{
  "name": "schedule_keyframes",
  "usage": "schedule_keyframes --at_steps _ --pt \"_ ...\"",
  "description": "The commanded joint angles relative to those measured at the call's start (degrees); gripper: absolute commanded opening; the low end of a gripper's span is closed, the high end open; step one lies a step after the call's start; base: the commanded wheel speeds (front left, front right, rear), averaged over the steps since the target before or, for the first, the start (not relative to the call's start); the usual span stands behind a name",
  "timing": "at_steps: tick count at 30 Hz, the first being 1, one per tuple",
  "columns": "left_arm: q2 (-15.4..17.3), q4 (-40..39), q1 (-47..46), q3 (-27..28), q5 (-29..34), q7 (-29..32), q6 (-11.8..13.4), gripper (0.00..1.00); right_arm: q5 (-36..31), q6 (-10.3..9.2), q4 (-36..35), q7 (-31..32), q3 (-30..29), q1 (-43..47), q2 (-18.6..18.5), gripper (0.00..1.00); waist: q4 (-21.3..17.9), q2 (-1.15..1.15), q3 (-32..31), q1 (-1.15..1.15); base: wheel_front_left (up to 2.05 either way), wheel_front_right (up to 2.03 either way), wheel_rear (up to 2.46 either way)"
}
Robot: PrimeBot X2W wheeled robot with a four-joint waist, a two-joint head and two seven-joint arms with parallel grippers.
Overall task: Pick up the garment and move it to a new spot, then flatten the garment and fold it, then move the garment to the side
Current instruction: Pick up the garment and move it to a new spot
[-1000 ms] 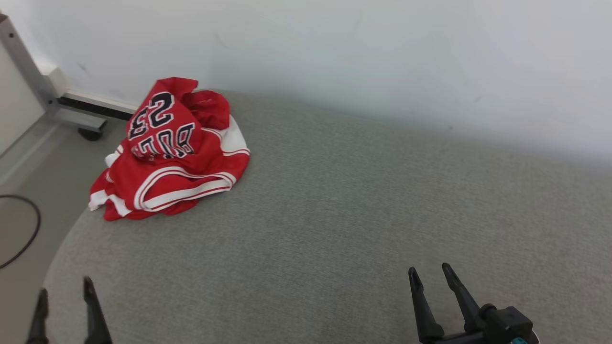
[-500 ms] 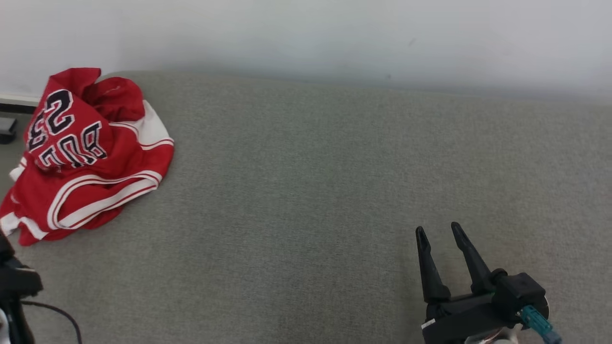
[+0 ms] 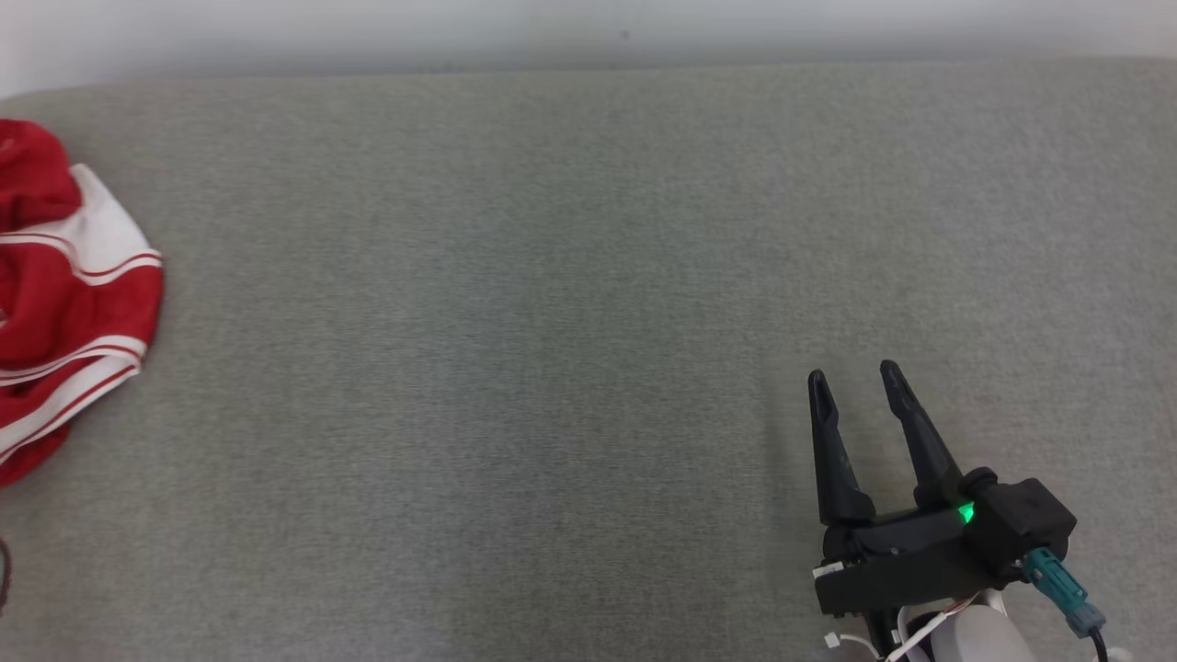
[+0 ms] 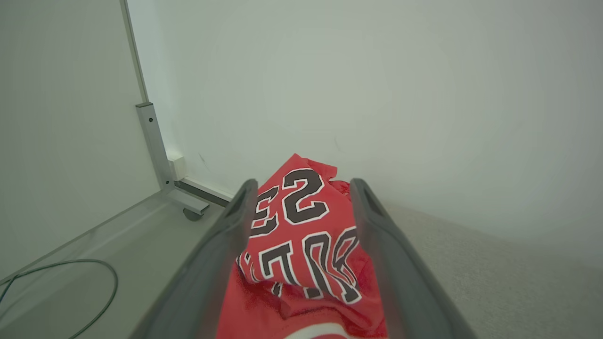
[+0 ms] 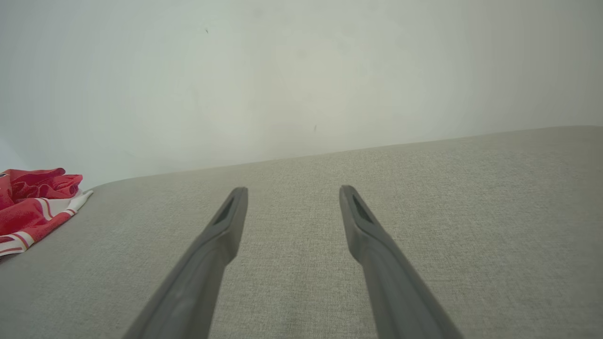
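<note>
the red garment (image 3: 64,294), a crumpled jersey with white trim and dark numerals, is lying in a heap at the left end of the grey fabric-covered surface (image 3: 552,322), close to the white wall (image 3: 552,28). the left end effector (image 4: 304,182) is pointing straight at it, fingers spread wide with the heap showing between them; whether they are touching the cloth i cannot tell. the right end effector (image 3: 853,372) is pointing across the bare right part of the surface, well apart from the garment, fingers spread and gripping nothing. a cable (image 4: 114,282) is lying on the floor by the surface's left end.
</note>
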Motion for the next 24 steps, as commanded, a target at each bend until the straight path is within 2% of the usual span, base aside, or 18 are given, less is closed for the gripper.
schedule_keyframes --at_steps 1,6,10,15,19,24 --pt "1.9 1.7 -1.4 -1.6 -1.0 1.0 0.0 1.00 -0.4 -0.12 -0.5 0.0 0.0 -0.5 0.0 1.00 -2.7 -0.01 2.5 -0.01 0.00 0.00 0.00" --pt "6.4 7.4 -3.7 -6.8 -5.1 4.1 0.0 1.00 -1.2 -0.12 -1.6 0.0 0.0 -1.2 0.0 1.00 -3.7 -0.01 3.0 -0.01 0.00 0.00 0.00" --pt "9.0 12.5 -5.3 -10.6 -7.5 9.1 -0.1 1.00 -1.7 -0.12 -1.9 0.0 0.2 -1.3 0.0 1.00 -4.5 -0.01 3.1 -0.01 0.00 0.00 0.00" --pt "11.6 17.6 -7.4 -14.0 -7.9 12.6 -0.1 1.00 -2.2 -0.12 -2.0 0.0 0.5 -1.1 0.0 1.00 -5.5 -0.01 3.1 -0.01 0.00 0.00 0.00" --pt "12.6 22.9 -10.0 -15.9 -7.4 18.2 0.0 1.00 -2.5 -0.12 -2.2 0.0 0.3 -0.8 0.0 1.00 -5.8 -0.01 3.4 -0.01 0.00 0.00 0.00" --pt "12.7 25.5 -12.3 -17.5 -6.9 19.1 0.0 1.00 -3.0 -0.12 -2.6 0.0 -0.2 -1.2 0.0 1.00 -5.7 -0.01 4.2 -0.01 0.00 0.00 0.00"
